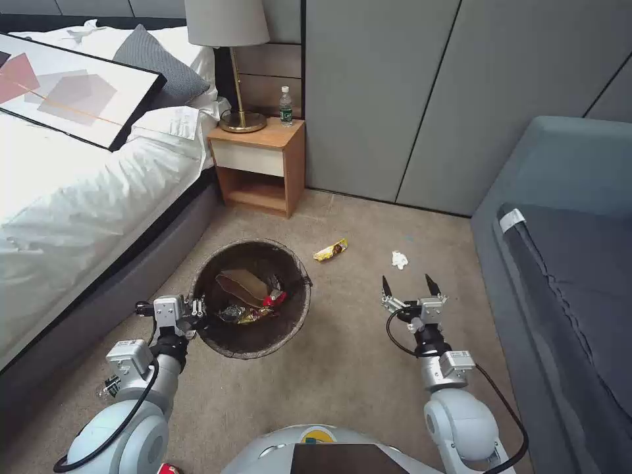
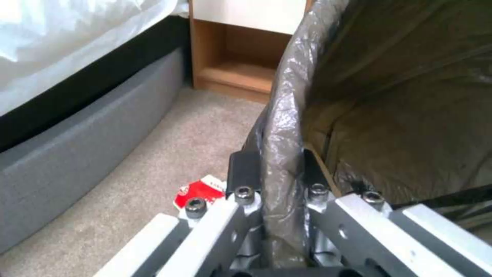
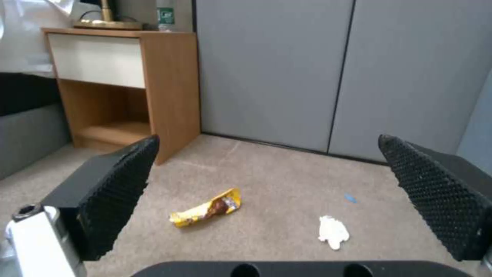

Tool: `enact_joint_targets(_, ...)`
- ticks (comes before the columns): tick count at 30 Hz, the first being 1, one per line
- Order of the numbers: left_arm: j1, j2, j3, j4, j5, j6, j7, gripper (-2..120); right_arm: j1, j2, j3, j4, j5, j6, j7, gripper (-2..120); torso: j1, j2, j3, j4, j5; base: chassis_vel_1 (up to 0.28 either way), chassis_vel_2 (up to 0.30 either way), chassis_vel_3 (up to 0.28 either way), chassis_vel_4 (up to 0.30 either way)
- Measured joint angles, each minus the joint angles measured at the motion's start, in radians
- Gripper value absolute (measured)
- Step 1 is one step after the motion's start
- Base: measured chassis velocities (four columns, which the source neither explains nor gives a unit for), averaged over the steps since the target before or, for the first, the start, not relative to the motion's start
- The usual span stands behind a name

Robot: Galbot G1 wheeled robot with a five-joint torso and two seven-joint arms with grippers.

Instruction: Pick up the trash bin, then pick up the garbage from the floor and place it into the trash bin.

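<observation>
The trash bin, lined with a dark bag, sits in front of me to the left. My left gripper is shut on its near-left rim; the left wrist view shows the gripper pinching the bag-covered rim. Tan paper and red and gold wrappers lie inside. On the carpet beyond are garbage pieces: a yellow wrapper and a white tissue. A red-and-white wrapper lies under the left gripper. My right gripper hangs open short of the tissue.
The bed runs along the left and a grey sofa along the right. A wooden nightstand with a lamp and a bottle stands at the back by grey wall panels. A small blue scrap lies on the carpet.
</observation>
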Motion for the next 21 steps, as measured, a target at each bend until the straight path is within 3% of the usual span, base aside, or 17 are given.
enact_joint_targets(21,0.011,-0.005,0.002,-0.007,0.006,-0.004,-0.002,2,0.008,0.003,0.000,-0.014,0.018,0.001,0.001,100,0.000,0.000,0.000,0.0000,0.0001,-0.015,0.016,0.015,-0.014)
